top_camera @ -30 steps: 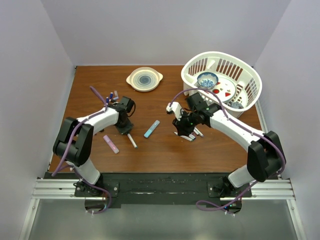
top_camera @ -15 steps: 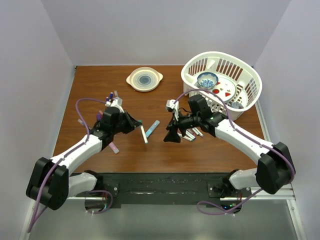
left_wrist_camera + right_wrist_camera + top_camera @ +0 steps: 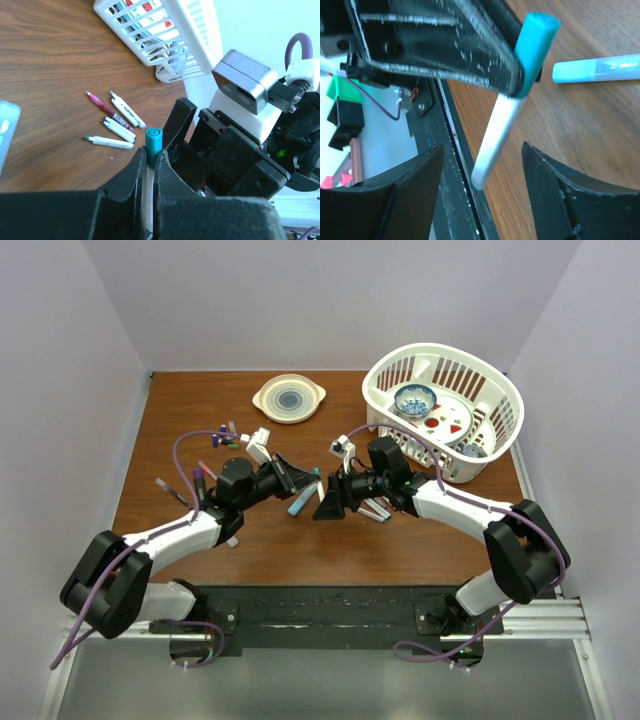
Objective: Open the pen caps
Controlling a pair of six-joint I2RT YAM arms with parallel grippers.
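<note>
Just beyond teal cap, pens beside basket

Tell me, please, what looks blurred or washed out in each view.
Top external: evenly lit, sharp, soft shadows on the brown wooden table. Left wrist: teal plastic pen cap crisp, wall behind the white slatted basket washed out. Right wrist: that cap crisp.

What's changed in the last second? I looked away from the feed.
The left gripper, shut on the white pen, lifted it off the table and swung it to the centre. The right gripper left the loose pens, turned toward it and opened its jaws around the pen's white end, not gripping. Basket, plate, light blue marker: unmoved.
</note>
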